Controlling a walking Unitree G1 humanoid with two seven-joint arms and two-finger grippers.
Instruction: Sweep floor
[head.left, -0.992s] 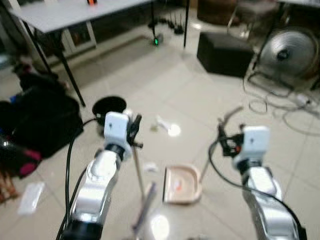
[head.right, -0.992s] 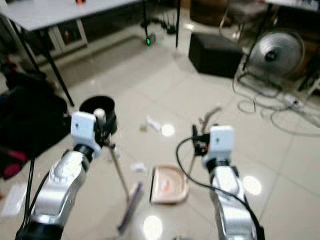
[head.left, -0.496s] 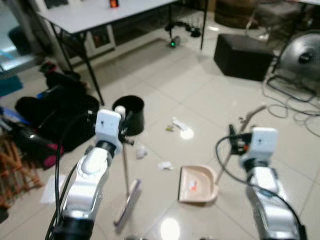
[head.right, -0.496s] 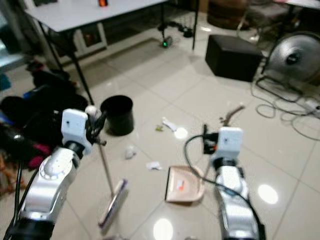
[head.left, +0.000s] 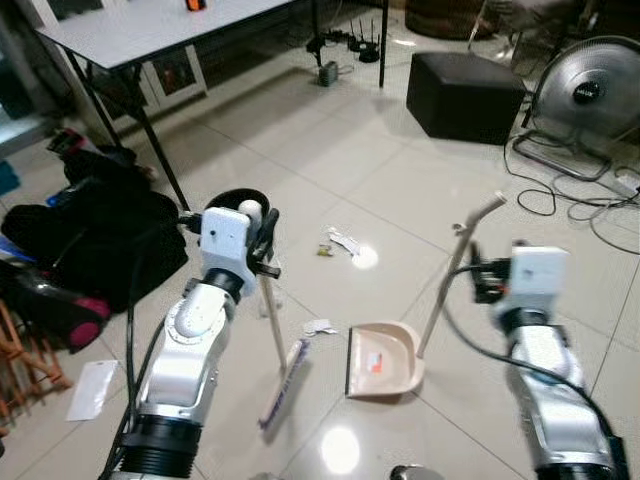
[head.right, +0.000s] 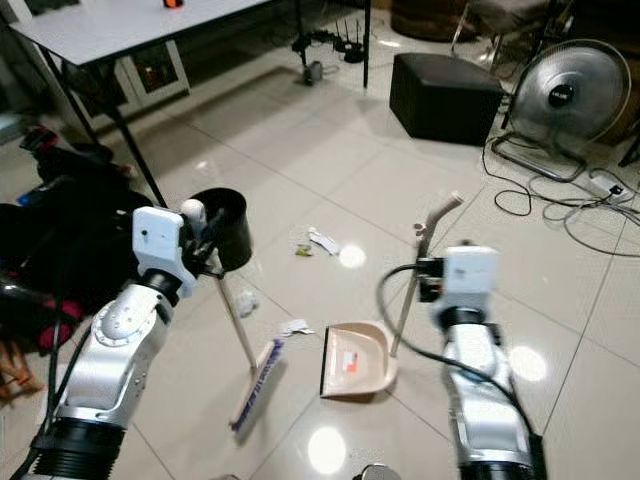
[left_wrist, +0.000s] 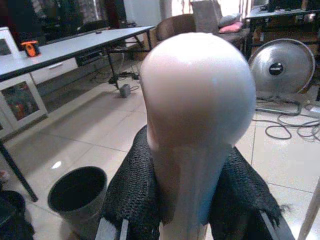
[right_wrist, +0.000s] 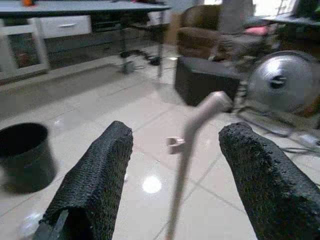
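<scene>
My left gripper (head.left: 264, 240) is shut on the pale broom handle (head.left: 272, 310), just below its rounded knob (left_wrist: 197, 100). The broom leans down to a purple-and-white brush head (head.left: 282, 385) resting on the tiled floor. To the right of it lies a beige dustpan (head.left: 385, 362), whose long handle (head.left: 455, 265) rises up. My right gripper (head.left: 480, 283) is open, and the top of that handle (right_wrist: 192, 120) stands ahead between its fingers, untouched. A white paper scrap (head.left: 320, 327) lies by the brush, and more litter (head.left: 343, 241) lies farther out.
A black bin (head.right: 225, 222) stands behind the left gripper. Dark bags (head.left: 95, 240) and a white sheet (head.left: 92, 388) are on the left. A grey table (head.left: 150, 25) is at the back, with a black box (head.left: 465, 80), a floor fan (head.left: 600, 95) and cables (head.left: 580, 205) to the right.
The head camera has swung, so the whole scene has shifted. The left gripper keeps its hold on the broom, and the brush head now lies closer to the dustpan.
</scene>
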